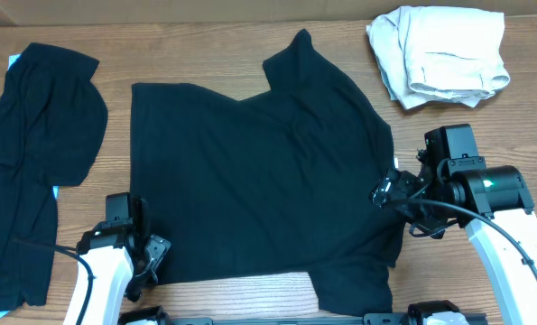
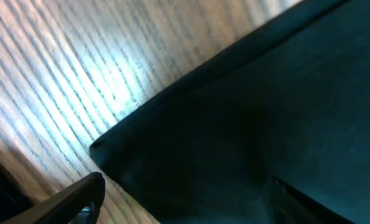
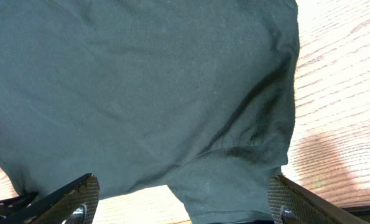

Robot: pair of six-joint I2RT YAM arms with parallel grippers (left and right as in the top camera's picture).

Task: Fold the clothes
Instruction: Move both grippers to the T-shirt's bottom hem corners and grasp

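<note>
The black T-shirt [image 1: 259, 181] was found spread largely flat at the middle of the wooden table [image 1: 223, 54], lying sideways, with one sleeve pointing toward the far edge and another part reaching toward the near edge on the right. Soft creases were noted along its right side; the left edge lay straight. In the right wrist view the T-shirt [image 3: 141, 81] was seen to fill most of the picture, with a rumpled fold at its right border and bare wood beyond. In the left wrist view a corner of the T-shirt [image 2: 265, 112] was seen resting on the wood.

The left gripper [image 1: 151, 251] was observed at the near left corner of the shirt. From its own camera the left gripper [image 2: 186, 183] was seen with jaws set wide, the corner lying between them and nothing clasped; contact with the cloth could not be determined.

The right gripper [image 1: 385, 191] was recorded at the shirt's right edge. From the wrist the right gripper [image 3: 183, 183] was seen with jaws spread wide above the fabric, nothing held.

A second black garment [image 1: 33, 153] was noted crumpled along the left side of the table, apart from the shirt. A pale garment [image 1: 439, 54] was noted bundled at the far right corner, well apart from both.
</note>
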